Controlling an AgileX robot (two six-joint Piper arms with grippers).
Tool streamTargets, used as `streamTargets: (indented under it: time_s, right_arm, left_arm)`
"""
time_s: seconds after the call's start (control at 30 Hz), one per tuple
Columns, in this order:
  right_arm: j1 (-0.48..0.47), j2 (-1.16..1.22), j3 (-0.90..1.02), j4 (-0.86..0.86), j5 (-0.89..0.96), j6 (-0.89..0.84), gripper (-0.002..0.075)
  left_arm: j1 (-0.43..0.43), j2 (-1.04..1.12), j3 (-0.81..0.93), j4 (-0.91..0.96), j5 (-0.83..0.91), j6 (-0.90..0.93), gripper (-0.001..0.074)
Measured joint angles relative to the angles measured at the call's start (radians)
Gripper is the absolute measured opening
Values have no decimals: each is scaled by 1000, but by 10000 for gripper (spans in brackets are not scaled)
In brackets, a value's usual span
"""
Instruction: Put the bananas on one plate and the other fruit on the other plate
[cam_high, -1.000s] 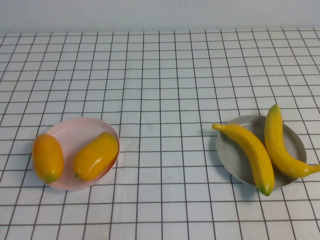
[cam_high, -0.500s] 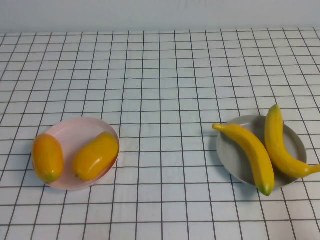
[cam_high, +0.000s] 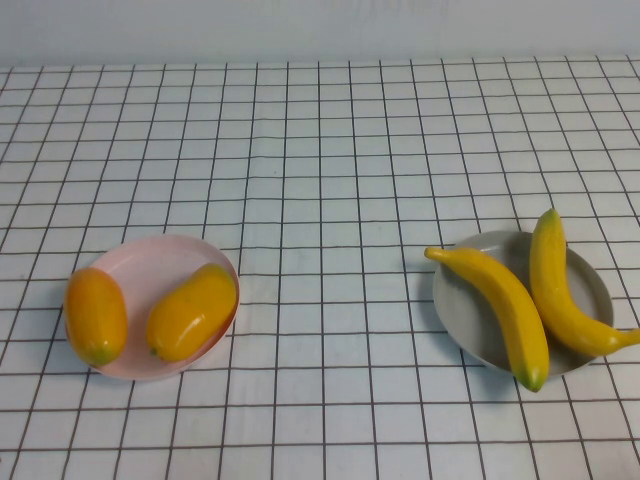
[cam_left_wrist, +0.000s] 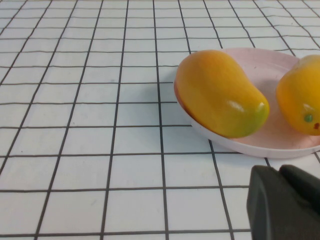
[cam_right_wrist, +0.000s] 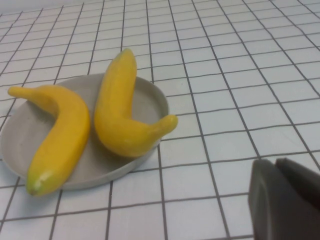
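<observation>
Two bananas (cam_high: 500, 300) (cam_high: 555, 285) lie side by side on the grey plate (cam_high: 470, 325) at the right. Two orange-yellow mango-like fruits (cam_high: 95, 315) (cam_high: 190, 310) lie on the pale pink plate (cam_high: 150, 260) at the left. Neither arm shows in the high view. In the left wrist view my left gripper (cam_left_wrist: 279, 171) is shut and empty, just in front of the pink plate (cam_left_wrist: 260, 147) and its fruits (cam_left_wrist: 220, 92) (cam_left_wrist: 300, 100). In the right wrist view my right gripper (cam_right_wrist: 275, 163) is shut and empty, beside the grey plate (cam_right_wrist: 150, 102) with the bananas (cam_right_wrist: 60, 135) (cam_right_wrist: 117, 105).
A white cloth with a black grid (cam_high: 320, 180) covers the whole table. A pale wall runs along the far edge. Nothing else stands on the cloth.
</observation>
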Motion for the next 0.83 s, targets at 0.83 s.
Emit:
streamTargets:
  time_s: [0.83]
  right_arm:
    - [6, 0, 2, 13, 6, 0, -15]
  left_arm:
    - [0, 0, 0, 0, 0, 0, -4]
